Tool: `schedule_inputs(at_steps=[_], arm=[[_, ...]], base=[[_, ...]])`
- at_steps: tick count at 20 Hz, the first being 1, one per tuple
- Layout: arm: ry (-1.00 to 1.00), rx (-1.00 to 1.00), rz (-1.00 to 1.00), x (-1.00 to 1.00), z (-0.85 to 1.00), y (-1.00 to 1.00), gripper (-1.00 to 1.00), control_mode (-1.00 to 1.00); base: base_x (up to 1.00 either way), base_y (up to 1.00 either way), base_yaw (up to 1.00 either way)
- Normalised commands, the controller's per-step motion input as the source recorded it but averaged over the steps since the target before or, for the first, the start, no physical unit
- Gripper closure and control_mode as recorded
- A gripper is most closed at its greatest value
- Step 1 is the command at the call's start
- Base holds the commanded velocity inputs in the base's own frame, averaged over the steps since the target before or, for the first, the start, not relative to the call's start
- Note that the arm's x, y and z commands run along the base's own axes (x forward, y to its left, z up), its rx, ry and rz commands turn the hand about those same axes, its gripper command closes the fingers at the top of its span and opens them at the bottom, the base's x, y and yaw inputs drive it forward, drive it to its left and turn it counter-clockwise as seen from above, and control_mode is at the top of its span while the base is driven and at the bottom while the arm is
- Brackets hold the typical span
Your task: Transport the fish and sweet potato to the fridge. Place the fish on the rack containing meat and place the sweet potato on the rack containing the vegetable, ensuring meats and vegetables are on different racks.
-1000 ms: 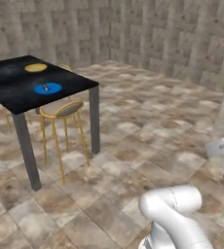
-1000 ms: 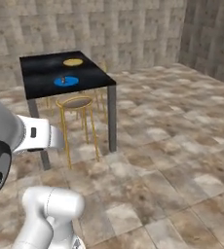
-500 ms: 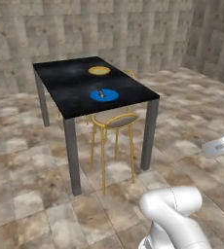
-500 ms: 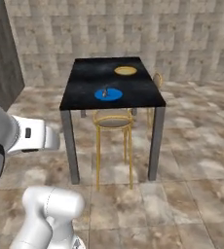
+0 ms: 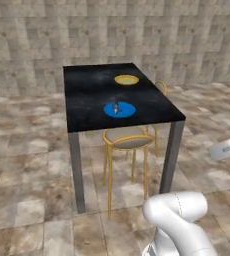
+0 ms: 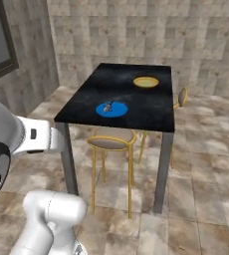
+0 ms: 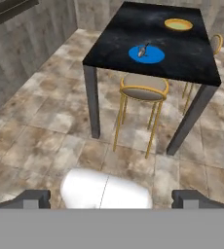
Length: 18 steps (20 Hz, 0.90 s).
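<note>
The fish (image 7: 143,49) lies on a blue plate (image 7: 146,54) toward the near edge of the black surface (image 7: 182,58), roughly midway along that edge, and a yellow dish (image 7: 178,24) sits farther back, near the right edge. I cannot tell whether the sweet potato is in that dish; it is too small to make out. The fingers (image 7: 112,198) stand wide apart and hold nothing, well short of the surface and raised, about at its height or above. The main risk, as I judge it, is the yellow-framed stool (image 7: 144,87) tucked under the near edge right below the fish: a base driving straight in could knock it (or the arm could catch its back on the way up). The fish is slim and flat, so a wide grasp may push it across the plate or close on the plate rim instead. The floor (image 7: 46,126) on the near and left sides looks open, giving room to approach from the corner leg (image 7: 91,99).
</note>
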Motion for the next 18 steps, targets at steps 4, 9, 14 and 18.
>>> schedule_inputs(at_steps=[4,9,14,18], arm=[[0.0,0.0,0.0,0.0,0.0,0.0,-1.0,1.0],[0.0,0.0,0.0,0.0,0.0,0.0,-1.0,1.0],[0.0,0.0,0.0,0.0,0.0,0.0,-1.0,1.0],[0.0,0.0,0.0,0.0,0.0,0.0,-1.0,1.0]], base=[[0.41,-0.19,0.17],[0.44,0.69,0.0],[0.9,0.01,0.0],[1.0,-0.36,-0.01]])
